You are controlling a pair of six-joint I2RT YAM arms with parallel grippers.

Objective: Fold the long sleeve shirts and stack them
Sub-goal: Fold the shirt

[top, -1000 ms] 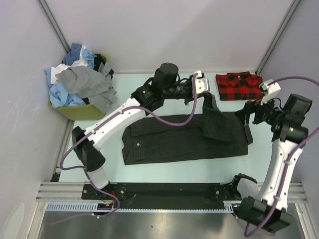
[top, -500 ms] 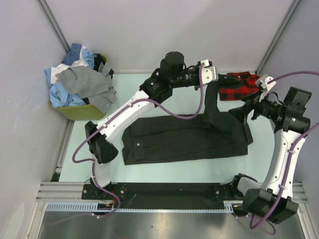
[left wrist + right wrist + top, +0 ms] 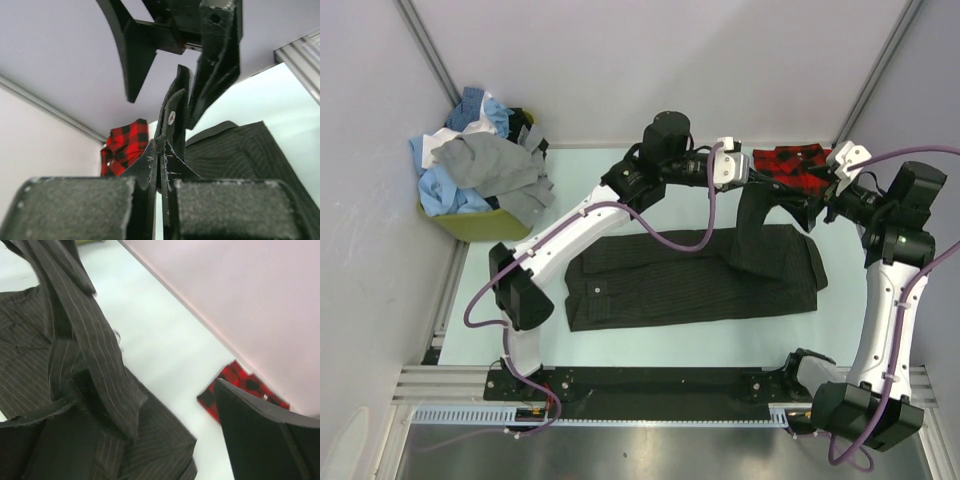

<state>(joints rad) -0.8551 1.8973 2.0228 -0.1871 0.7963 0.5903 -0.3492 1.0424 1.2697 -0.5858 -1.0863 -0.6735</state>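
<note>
Plain pale lilac walls (image 3: 620, 70) enclose the pale mint counter (image 3: 650, 340) on three sides, with grey metal posts (image 3: 430, 50) in the corners. Even, soft light falls throughout. A ribbed metal rail (image 3: 450, 385) borders the near edge.

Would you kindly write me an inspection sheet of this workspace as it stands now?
Surface: pale table, bare at the near edge.
Job's things: charcoal pinstriped shirt lies flat, its sleeve lifted; folded red plaid shirt at far right.
Clutter: heap of blue, white and grey shirts in a yellow-green bin, far left.
Grippers: left gripper shut on the sleeve; right gripper at the sleeve's other end, jaws unclear.
Cables: purple cables loop along both arms.
Surroundings: plain walls, metal frame.
</note>
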